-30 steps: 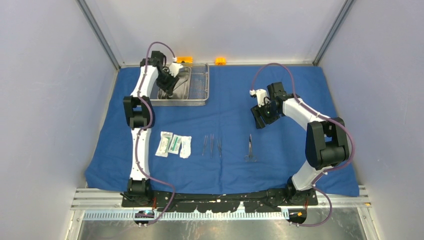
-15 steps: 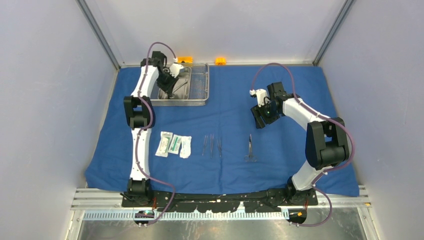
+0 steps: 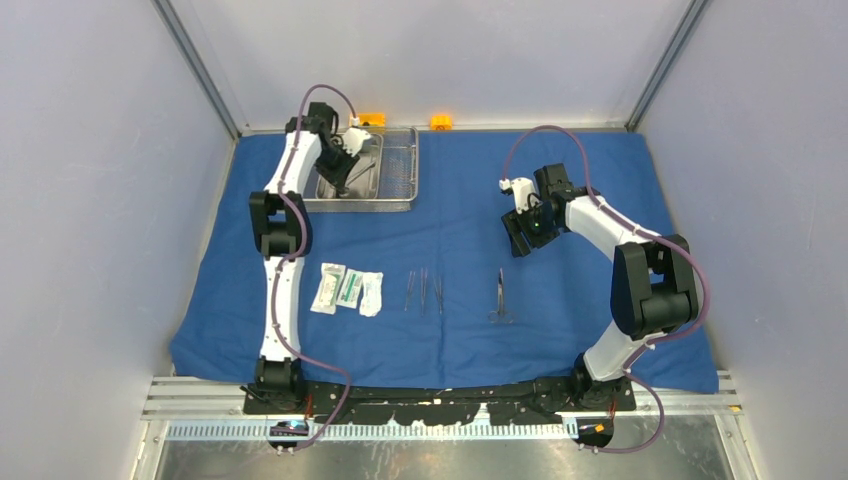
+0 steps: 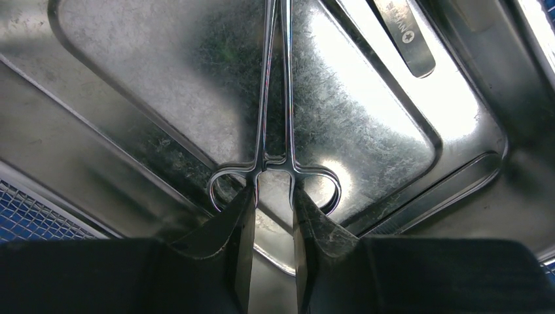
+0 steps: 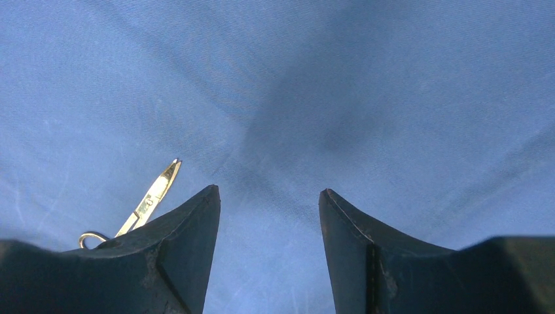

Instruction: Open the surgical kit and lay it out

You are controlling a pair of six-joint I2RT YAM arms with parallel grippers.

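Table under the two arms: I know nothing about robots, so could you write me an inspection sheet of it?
Surface: blue cloth wrap spread flat, lightly creased.
Job's things: mesh basket far left, steel tray inside it holding forceps; three packets, three thin steel tools and scissors in a row nearer the front.
Clutter: two orange blocks at the far edge.
Grippers: left gripper shut on the forceps beside their rings; right gripper open over bare cloth, empty.
Cables: purple cable looped high on each side.
Surroundings: plain grey walls; metal rail in front.
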